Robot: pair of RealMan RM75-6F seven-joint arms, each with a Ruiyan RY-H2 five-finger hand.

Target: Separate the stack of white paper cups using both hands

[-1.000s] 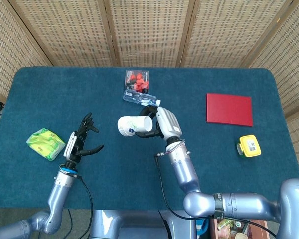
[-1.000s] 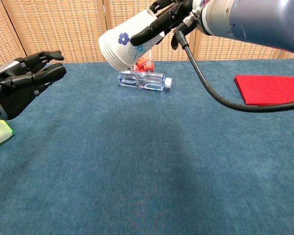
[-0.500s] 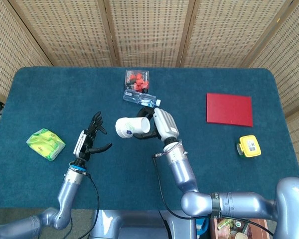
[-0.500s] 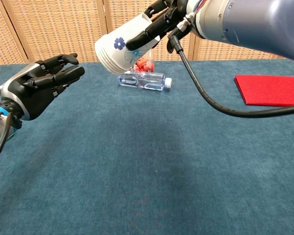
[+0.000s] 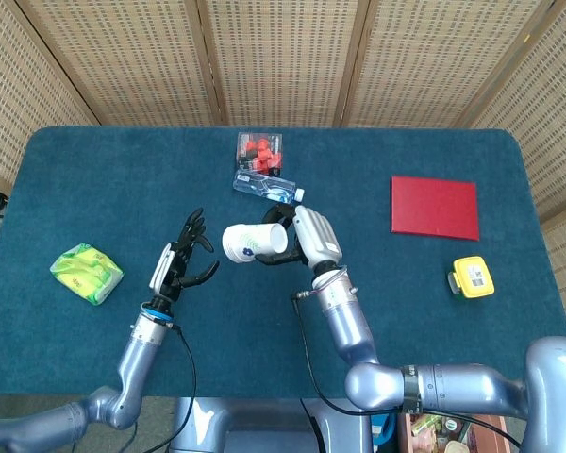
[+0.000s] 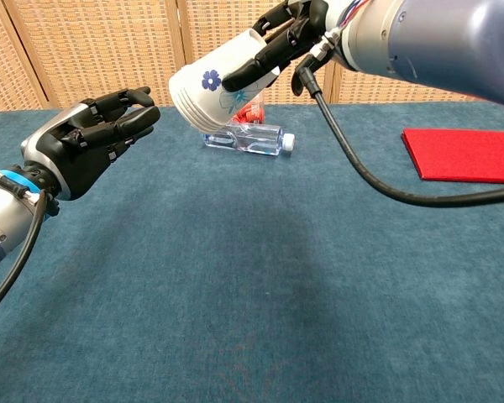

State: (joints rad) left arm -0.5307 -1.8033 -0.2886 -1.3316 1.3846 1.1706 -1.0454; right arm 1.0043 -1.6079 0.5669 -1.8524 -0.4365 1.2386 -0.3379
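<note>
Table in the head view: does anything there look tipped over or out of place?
Yes. The clear water bottle lies on its side beside the red pack. Nothing appears spilled.

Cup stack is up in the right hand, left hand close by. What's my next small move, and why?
Probably ease the left hand right and slightly up until its fingers close around the rim end of the cup stack. The right hand holds the stack tilted in the air, rims pointing toward the left hand, which is open, holds nothing, and is not yet touching the cups.
</note>
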